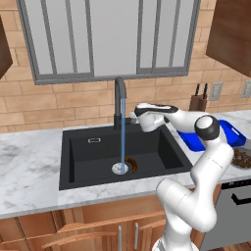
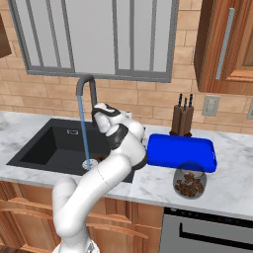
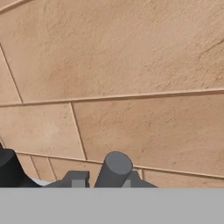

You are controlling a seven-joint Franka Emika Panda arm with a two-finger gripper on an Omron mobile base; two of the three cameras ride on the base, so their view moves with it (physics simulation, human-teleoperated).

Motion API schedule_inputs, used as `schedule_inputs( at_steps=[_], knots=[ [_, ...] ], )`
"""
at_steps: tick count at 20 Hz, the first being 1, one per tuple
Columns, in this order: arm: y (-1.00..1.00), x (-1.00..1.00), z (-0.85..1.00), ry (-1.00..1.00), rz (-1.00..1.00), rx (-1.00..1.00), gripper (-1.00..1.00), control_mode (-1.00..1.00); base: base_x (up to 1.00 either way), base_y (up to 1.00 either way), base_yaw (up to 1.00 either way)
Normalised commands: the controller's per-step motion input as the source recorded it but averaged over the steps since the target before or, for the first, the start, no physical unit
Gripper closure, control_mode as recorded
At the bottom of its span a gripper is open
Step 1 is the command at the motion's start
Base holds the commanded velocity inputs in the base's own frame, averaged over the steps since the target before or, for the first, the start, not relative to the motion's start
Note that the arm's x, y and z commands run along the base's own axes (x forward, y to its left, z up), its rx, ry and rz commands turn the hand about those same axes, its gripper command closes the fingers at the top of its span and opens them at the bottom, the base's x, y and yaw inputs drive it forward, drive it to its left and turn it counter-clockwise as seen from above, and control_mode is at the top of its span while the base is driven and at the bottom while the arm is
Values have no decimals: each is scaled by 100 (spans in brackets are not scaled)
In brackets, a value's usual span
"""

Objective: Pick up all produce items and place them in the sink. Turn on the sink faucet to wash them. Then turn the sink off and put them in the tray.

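Two dark finger tips show at the bottom of the hand view with a grey cylindrical lever [image 3: 114, 168] standing between them, so the gripper [image 3: 101, 179] sits at the faucet's base, but whether the jaws are clamped on the lever or merely astride it cannot be told. Behind the lever the hand view takes in tan brick wall [image 3: 131, 87] at close range. From the left base view the gripper [image 1: 133, 115] is level with the rear counter edge, just right of the black gooseneck faucet [image 1: 119, 98]; from the right base view the hand [image 2: 101, 114] is pressed close against the faucet [image 2: 86, 86] stem. Water [image 1: 122, 137] is running: a thin blue stream drops from the spout straight onto the silver drain [image 1: 119, 168] of the black sink [image 1: 78, 152]. One produce item [image 1: 131, 163], dark brown and curved, lies on the basin floor touching the drain's right side, beside the stream. Right of the sink, on the marble counter [image 1: 29, 166], rests the blue tray [image 2: 183, 152], with a round grey dish of brown lumps [image 2: 189, 185] just in front of it and a knife block [image 2: 182, 118] behind it against the wall.
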Motion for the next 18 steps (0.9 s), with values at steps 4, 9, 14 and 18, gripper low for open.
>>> schedule_inputs(
  at_steps=[4,9,14,18],
  knots=[
    [12,0,15,0,10,0,100,-100,0,0,0],
    [30,1,32,0,15,-5,100,-100,0,0,0],
    [54,0,45,-2,18,-11,100,-100,0,0,0],
    [60,0,48,-3,17,-12,100,-100,0,0,0]
  ],
)
